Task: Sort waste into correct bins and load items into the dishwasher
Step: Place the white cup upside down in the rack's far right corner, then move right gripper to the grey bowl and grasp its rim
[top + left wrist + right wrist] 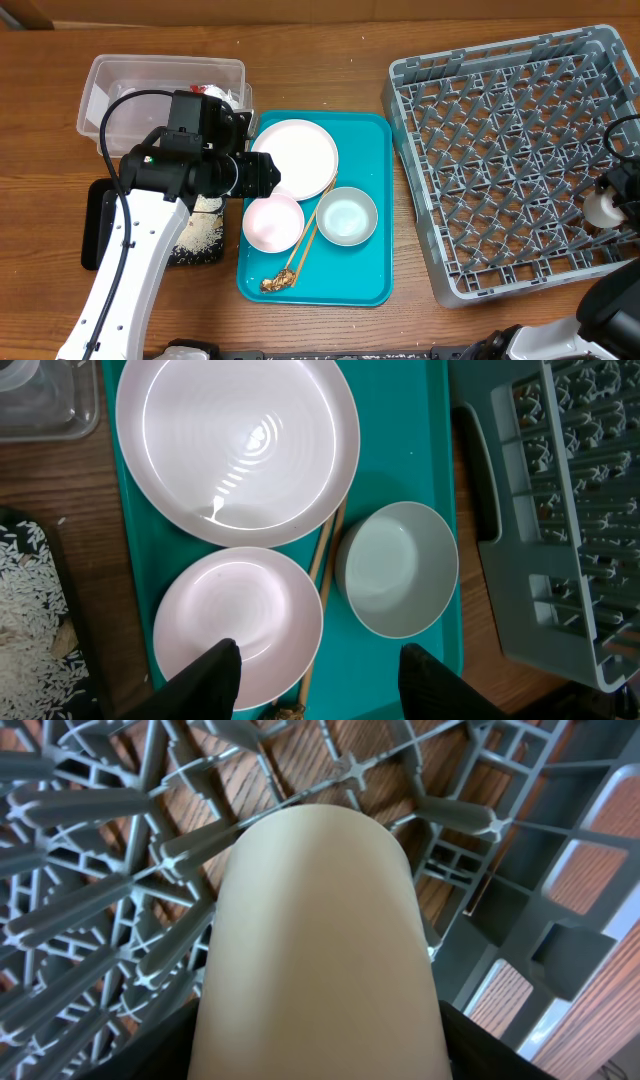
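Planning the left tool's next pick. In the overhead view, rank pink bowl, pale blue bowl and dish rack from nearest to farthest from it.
1. Pink bowl: right beside the left tool, on the left part of the tray.
2. Pale blue bowl: on the tray's right part.
3. Dish rack: off the tray, far to the right.

We count one teal tray (370, 270) on the tabletop (330, 40). On it we find one plate (296, 158), two bowls, namely a pink bowl (273, 222) and a pale bowl (347, 215), and two chopsticks (305, 245). Beyond the tray we count one grey dishwasher rack (520, 150), one clear plastic bin (130, 80), one black tray (95, 225) scattered with rice, and one cream cup (320, 950).
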Robot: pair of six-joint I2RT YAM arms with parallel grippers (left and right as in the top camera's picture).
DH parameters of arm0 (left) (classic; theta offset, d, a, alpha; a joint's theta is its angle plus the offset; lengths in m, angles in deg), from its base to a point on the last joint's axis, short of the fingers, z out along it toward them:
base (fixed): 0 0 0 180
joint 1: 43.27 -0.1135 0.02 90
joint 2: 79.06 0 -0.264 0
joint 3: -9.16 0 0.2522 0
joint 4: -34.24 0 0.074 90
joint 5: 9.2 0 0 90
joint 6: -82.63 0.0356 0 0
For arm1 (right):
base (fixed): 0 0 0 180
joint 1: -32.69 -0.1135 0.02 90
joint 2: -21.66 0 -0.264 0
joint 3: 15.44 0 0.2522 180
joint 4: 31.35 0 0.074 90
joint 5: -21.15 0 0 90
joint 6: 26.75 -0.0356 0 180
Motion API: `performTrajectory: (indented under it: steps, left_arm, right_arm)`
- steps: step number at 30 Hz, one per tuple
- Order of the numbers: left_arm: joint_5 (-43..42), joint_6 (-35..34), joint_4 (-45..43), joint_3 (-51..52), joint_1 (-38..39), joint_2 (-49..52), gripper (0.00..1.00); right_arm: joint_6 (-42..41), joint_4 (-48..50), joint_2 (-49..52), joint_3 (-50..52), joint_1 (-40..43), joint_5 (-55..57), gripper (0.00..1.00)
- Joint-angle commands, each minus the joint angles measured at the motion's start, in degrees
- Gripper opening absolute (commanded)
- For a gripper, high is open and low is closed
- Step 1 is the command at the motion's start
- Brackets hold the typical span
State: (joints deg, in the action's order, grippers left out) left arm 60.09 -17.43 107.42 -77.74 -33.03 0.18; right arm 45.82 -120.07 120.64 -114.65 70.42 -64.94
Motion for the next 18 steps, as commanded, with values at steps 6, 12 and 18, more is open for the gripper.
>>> performTrajectory:
  steps: [6, 12, 18]
  left_arm:
    - [0.8, 1.3, 0.4, -0.6, -0.1, -0.1, 0.57]
    - [0.9, 1.3, 0.4, -0.6, -0.1, -0.1, 0.58]
    - [1.6, 1.3, 0.4, -0.6, -0.1, -0.1, 0.59]
  right_arm:
    - [-0.4, -0.2, -0.2, 0.1, 0.0, -2.7, 0.74]
    - [-0.4, -0.5, -0.2, 0.1, 0.0, -2.7, 0.80]
    - [1.0, -1.9, -0.4, 0.0, -0.1, -8.9, 0.75]
